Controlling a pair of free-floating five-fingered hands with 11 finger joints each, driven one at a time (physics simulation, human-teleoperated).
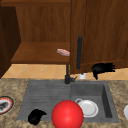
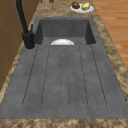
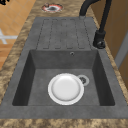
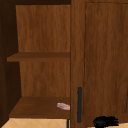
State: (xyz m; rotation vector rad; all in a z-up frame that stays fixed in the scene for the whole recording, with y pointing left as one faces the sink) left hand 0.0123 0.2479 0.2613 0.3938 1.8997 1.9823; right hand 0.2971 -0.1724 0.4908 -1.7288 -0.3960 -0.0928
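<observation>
Two hands: my right hand (image 1: 102, 68) is hovering open, fingers spread, just right of the dark door handle (image 1: 79, 52); my left hand (image 1: 35, 116) is hanging curled, holding nothing.

Kitchen: sink (image 1: 35, 95), wall cabinet (image 4: 100, 50) (wooden)

Speckled brown stone worktop (image 1: 15, 85) around a dark grey sink (image 3: 105, 82) with ribbed draining board (image 2: 65, 77). Black faucet (image 3: 100, 37) at the back. Tan tiled wall (image 1: 37, 71) below a wooden wall cabinet (image 4: 42, 32), left side open, two shelves. Wood floor (image 2: 115, 20).
</observation>
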